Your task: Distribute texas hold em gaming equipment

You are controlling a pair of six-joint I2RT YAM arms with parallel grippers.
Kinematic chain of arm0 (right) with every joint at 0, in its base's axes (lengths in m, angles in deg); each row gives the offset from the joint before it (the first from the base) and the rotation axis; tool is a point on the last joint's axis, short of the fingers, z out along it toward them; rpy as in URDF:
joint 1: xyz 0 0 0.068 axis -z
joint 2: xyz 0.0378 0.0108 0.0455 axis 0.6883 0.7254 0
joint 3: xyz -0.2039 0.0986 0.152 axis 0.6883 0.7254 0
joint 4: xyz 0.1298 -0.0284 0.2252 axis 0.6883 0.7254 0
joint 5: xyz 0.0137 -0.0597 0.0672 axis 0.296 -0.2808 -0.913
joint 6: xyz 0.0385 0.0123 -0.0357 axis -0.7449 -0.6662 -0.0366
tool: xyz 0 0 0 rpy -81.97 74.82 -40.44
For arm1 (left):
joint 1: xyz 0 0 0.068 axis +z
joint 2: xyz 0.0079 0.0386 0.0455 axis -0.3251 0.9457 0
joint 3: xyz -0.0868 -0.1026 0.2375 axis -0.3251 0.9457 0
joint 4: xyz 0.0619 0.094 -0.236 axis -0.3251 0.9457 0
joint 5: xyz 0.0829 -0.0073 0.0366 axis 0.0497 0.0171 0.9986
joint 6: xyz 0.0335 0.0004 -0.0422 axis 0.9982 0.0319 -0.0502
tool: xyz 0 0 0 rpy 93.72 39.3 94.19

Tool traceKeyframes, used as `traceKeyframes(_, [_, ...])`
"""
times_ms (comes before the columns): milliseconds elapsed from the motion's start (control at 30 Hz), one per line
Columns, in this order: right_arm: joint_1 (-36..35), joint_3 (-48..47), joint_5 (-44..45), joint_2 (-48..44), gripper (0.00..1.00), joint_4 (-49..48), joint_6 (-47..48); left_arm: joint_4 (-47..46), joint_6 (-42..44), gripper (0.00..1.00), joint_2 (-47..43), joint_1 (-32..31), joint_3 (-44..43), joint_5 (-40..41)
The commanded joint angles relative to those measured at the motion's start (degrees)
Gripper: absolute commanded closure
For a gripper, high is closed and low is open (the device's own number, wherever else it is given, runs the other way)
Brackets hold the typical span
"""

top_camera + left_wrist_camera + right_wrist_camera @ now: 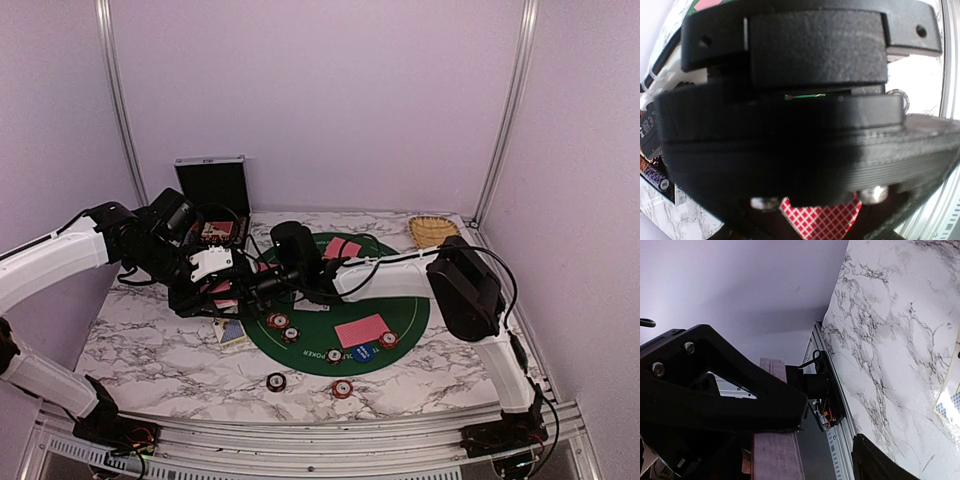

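Note:
My left gripper (220, 283) holds a pink-red-backed card deck (226, 291) above the table's left middle. The checked card back (824, 221) shows at the bottom of the left wrist view; the right gripper's black body blocks the rest. My right gripper (252, 287) reaches across and meets the deck. In the right wrist view it (830, 427) is open, one finger (765, 405) lying across the deck's edge (775, 450). Cards, red chips (278, 321) (388, 340) and a blue disc (361, 352) lie on the green mat (410, 305).
Two chips (276, 381) (342, 388) lie on the marble in front of the mat. A face-down card (233, 335) lies at the mat's left edge. The open black case (212, 190) stands at the back left. The wicker basket (432, 230) sits at the back right.

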Motion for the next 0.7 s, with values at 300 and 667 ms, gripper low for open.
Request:
traceKeyframes(300, [0.7, 1.0, 2.0, -1.0, 0.4, 2.2, 1.1, -1.0, 0.4, 1.0, -2.0, -0.3, -1.7, -0.3])
traceKeyframes(667, [2.4, 6.0, 2.0, -5.0, 0.54, 3.9, 3.2, -1.0, 0.6, 1.0, -2.5, -0.3, -1.4, 0.2])
